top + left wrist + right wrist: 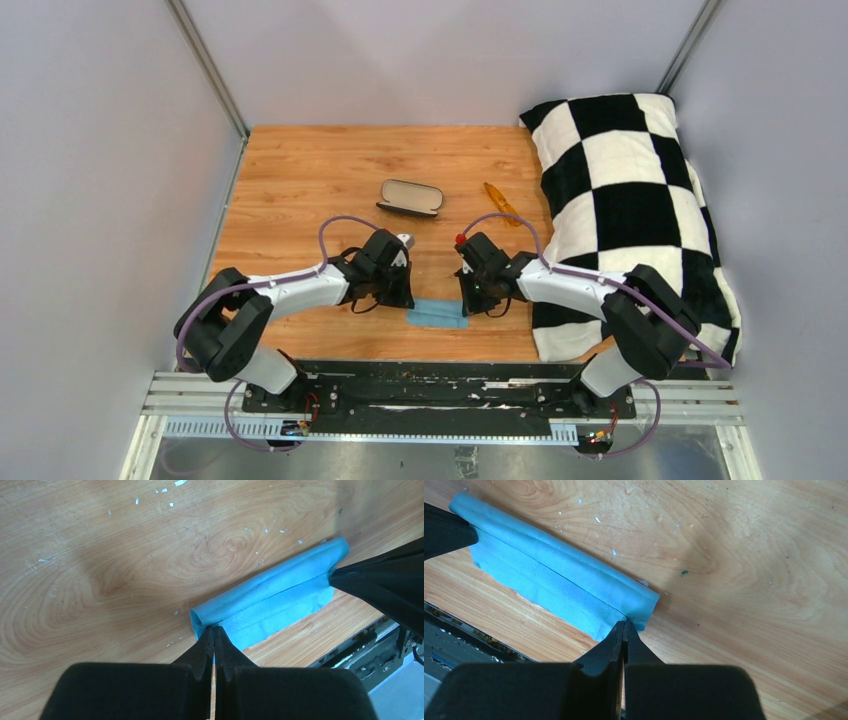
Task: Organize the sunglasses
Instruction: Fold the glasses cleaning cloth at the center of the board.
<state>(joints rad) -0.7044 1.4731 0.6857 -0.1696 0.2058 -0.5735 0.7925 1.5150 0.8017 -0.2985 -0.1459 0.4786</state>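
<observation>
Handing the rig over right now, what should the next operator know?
Left end effector shut on one end of the folded blue cloth; right end effector shut on the other end.
Cloth lies at the near edge of the table.
Sunglasses lie untouched farther back, right of the black case, which looks open.
Left to do: sunglasses into the case, probably.

The top view looked steeply down over the whole table (pixel 300 170) from behind its near edge. The wrist views sat close above the wood, facing each other across the shared blue cloth (pixel 270 600), the left one catching the right gripper (pixel 332 575).
</observation>
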